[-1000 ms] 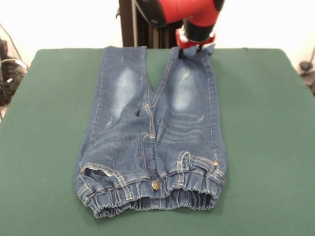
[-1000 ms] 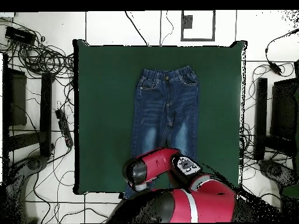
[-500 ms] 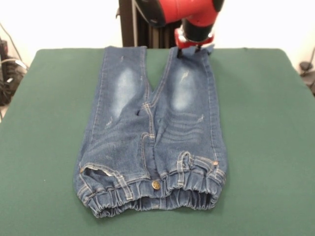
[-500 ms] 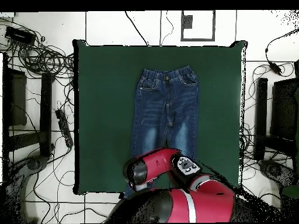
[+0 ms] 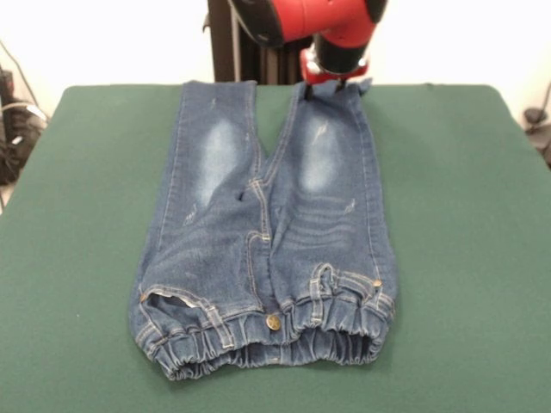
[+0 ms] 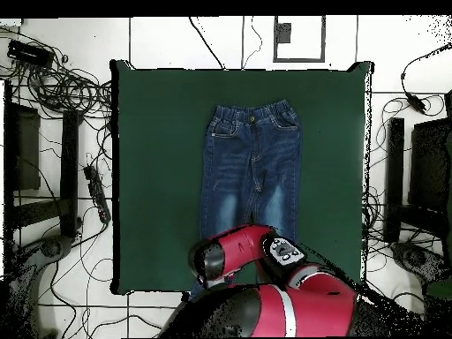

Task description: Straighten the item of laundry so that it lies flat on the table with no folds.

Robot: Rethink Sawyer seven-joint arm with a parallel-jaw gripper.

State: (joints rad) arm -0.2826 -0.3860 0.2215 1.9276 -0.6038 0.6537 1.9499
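Note:
The item of laundry, a small pair of blue jeans, lies on the green table with its gathered waistband toward the near edge and both legs stretching to the far edge. Its waistband is bunched and wrinkled, and the left pocket corner gapes. My gripper sits at the far end of the right-hand leg, right at the cuff. In the overhead view the jeans lie lengthwise on the table, and the red arm covers the leg ends and hides the gripper.
Cables and dark equipment lie on the floor around the table in the overhead view. The table's far edge runs just behind the cuffs.
My gripper has shifted slightly to the left at the cuff. The cuff's corner has moved a little with it. The rest of the jeans lies as before.

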